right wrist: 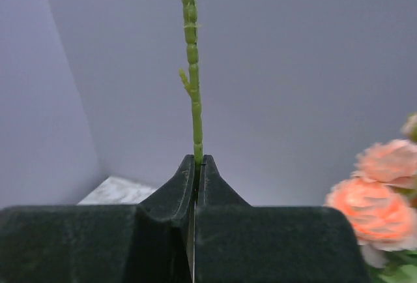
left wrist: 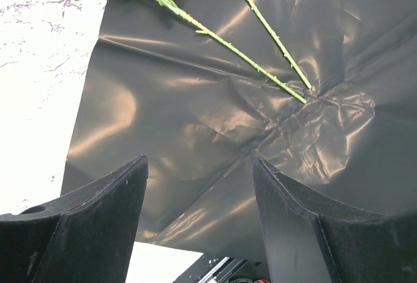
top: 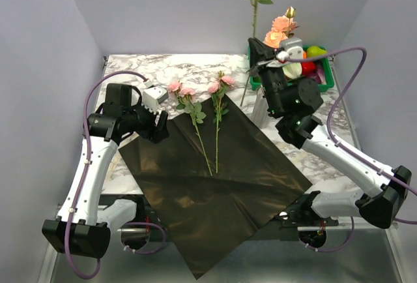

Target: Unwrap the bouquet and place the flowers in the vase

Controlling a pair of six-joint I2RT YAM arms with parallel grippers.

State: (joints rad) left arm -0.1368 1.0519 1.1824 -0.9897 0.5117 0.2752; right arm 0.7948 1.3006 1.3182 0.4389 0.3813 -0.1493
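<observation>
Paper (top: pixel 215 185) lies flat mid-table in top view. 2 flowers (top: pixel 203 139) rest on its far half, pink blooms at far end. Left gripper (top: pixel 160 126) is at the paper's left edge. Right gripper (top: pixel 256 51) is far right by the crate (top: pixel 329 77), holding a 3rd stem (top: pixel 254 15) upright.

Left wrist: left gripper (left wrist: pixel 199 165) jaws wide apart and empty, over the paper (left wrist: pixel 195 120) w/ 2 flowers (left wrist: pixel 247 58).

Right wrist: right gripper (right wrist: pixel 197 160) jaws pinched tight on 1 stem (right wrist: pixel 191 48), w/ 2 peach blooms (right wrist: pixel 374 211) at right.

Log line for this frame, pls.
wrap: spread flat | roses: two lying on wrap | right gripper: shut on stem, upright | left gripper: open above wrap
</observation>
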